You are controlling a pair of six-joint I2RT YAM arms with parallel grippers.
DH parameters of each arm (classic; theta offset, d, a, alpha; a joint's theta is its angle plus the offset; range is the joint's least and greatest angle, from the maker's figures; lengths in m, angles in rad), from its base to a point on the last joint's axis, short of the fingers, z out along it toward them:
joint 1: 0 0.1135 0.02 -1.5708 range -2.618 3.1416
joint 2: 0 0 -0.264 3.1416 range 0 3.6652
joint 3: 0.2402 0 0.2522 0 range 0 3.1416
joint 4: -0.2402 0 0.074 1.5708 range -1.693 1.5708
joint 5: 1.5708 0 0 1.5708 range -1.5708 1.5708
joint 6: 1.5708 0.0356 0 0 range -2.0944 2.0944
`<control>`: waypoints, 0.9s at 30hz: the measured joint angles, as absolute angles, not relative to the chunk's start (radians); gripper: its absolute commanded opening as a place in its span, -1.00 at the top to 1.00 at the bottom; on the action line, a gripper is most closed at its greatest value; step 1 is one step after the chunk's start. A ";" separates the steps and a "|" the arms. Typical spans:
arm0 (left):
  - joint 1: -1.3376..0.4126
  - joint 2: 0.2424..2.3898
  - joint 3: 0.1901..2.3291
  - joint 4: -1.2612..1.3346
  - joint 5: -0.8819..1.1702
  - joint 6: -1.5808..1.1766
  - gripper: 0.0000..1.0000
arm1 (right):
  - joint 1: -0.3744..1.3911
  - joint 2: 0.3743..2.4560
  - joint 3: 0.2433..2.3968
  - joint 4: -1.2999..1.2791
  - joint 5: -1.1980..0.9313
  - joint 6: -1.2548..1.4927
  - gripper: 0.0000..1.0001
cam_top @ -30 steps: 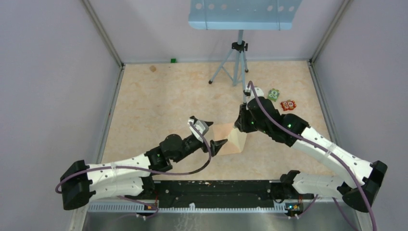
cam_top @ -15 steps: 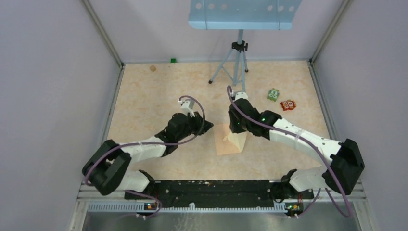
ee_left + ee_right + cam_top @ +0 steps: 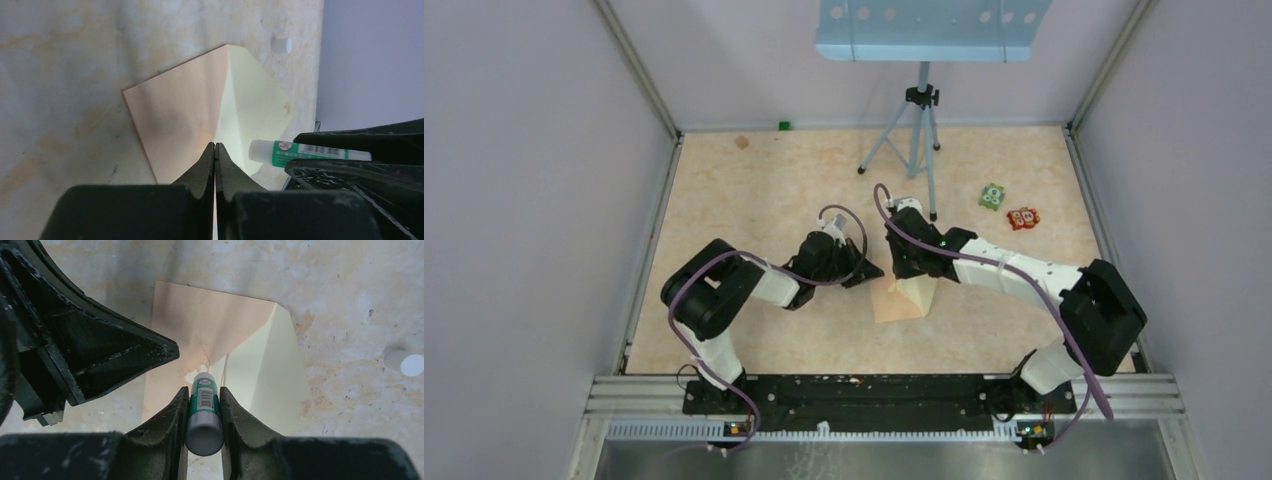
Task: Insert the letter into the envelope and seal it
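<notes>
The pinkish-tan envelope (image 3: pixel 887 302) (image 3: pixel 175 120) (image 3: pixel 200 325) lies flat mid-table. A paler cream panel (image 3: pixel 919 290) (image 3: pixel 255 110) (image 3: pixel 270 365) rises from its right side along a crease. I cannot tell whether this panel is the flap's inner face or the letter. My left gripper (image 3: pixel 871 272) (image 3: pixel 215 146) is shut with nothing in it, its tips over the envelope's back left part. My right gripper (image 3: pixel 909 268) (image 3: pixel 204 390) is shut on a green-and-white glue stick (image 3: pixel 204 405) (image 3: pixel 305 151), whose tip points at the crease.
A white round cap (image 3: pixel 405 362) (image 3: pixel 281 45) lies on the table beyond the envelope. A tripod (image 3: pixel 914 140) stands behind, and two small toy figures (image 3: pixel 992 196) (image 3: pixel 1023 218) sit to the back right. A green cube (image 3: pixel 783 126) rests at the back wall.
My left gripper went from wide open to shut and swung down to the envelope's left corner. The right gripper with the glue stick shifted left and down.
</notes>
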State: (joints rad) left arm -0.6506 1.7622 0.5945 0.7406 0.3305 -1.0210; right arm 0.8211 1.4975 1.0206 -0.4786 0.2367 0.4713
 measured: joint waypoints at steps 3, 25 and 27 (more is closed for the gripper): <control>-0.651 1.794 0.597 0.722 0.337 -1.032 1.00 | 0.817 1.518 1.021 -0.461 0.228 0.471 1.00; -0.651 1.827 0.654 0.598 0.313 -1.034 1.00 | 0.813 1.593 1.008 -0.406 0.192 0.476 1.00; -0.651 1.827 0.654 0.598 0.313 -1.034 1.00 | 0.813 1.593 1.008 -0.400 0.193 0.475 1.00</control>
